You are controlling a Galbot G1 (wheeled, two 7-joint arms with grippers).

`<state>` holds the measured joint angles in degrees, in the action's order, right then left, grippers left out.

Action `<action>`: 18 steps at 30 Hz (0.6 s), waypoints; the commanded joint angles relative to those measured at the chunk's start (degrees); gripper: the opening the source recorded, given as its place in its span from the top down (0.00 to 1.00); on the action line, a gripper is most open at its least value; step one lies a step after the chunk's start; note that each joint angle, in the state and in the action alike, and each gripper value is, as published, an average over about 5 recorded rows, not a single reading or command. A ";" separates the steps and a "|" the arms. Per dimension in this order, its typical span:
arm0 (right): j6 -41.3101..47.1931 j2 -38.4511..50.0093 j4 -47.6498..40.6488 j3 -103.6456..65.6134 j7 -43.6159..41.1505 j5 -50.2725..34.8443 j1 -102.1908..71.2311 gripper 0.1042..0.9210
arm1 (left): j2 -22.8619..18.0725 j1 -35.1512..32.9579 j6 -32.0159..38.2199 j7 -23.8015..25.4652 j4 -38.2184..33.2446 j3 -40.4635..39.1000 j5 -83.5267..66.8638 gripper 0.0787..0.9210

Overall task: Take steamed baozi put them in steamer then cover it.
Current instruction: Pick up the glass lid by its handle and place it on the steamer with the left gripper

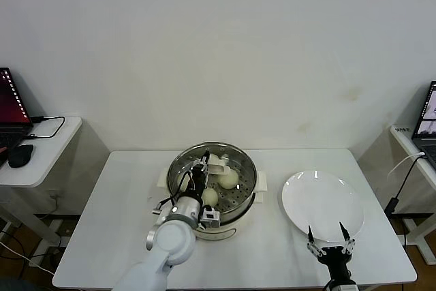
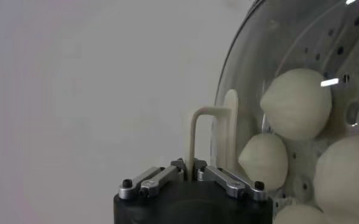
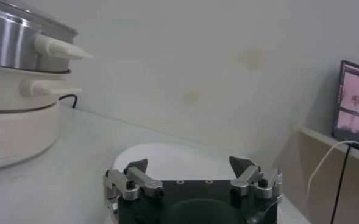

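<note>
**Glass lid held over the steamer**

The left tool [image 1: 201, 176] is clamped on the white handle of the round clear glass lid [image 2: 301, 73], over the shiny steel steamer [image 1: 212, 180] on the white tabletop [image 1: 122, 202]. 4 smooth cream-white buns [image 2: 296, 103] sit on its perforated tray. The right tool [image 1: 330, 242], spread apart, hovers beside the flat white plate [image 1: 321, 202].

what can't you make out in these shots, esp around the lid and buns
- Glass lid: left wrist view, cut off by the picture's edges.
- Fourth baozi: mostly cropped there; in the head view, left gripper and the lid's handle cover part of the steamer.
- Plate: right wrist view, partly behind right gripper.
</note>
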<state>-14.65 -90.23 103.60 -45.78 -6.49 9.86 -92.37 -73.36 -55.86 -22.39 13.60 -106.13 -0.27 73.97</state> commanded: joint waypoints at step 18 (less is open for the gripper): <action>-0.06 -0.03 -0.27 0.27 -0.09 0.14 0.04 0.12 | -1.13 -0.96 1.20 -0.19 -0.09 0.20 0.49 0.91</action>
<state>-14.75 -90.25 103.32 -45.57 -6.58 10.00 -92.37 -74.31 -56.42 -21.60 13.33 -105.97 -0.07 74.35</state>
